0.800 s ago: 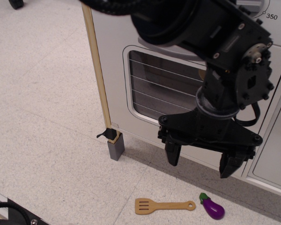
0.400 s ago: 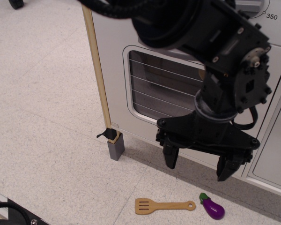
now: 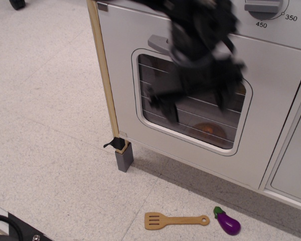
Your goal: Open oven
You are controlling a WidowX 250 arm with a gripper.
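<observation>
The white toy oven point(image 3: 251, 150) fills the upper right, its door shut. The rounded window point(image 3: 160, 95) shows wire racks, a dark cavity and something orange point(image 3: 206, 129) inside. The left end of the grey bar handle point(image 3: 158, 42) shows above the window; the arm hides the rest of it. The grey dial point(image 3: 263, 7) is at the top edge. My black gripper point(image 3: 195, 103) is motion-blurred in front of the upper window, just below the handle. Its fingers point(image 3: 166, 108) stand wide apart and hold nothing.
A wooden spatula point(image 3: 175, 220) and a purple toy eggplant point(image 3: 227, 222) lie on the floor in front of the oven. A plain cabinet door point(image 3: 296, 170) is at the right. A wooden side post point(image 3: 104, 75) with a grey foot point(image 3: 124, 156) marks the oven's left corner.
My gripper has risen fast from the oven door's lower edge to the upper window near the handle, uncovering the lower door. The door has stayed shut.
</observation>
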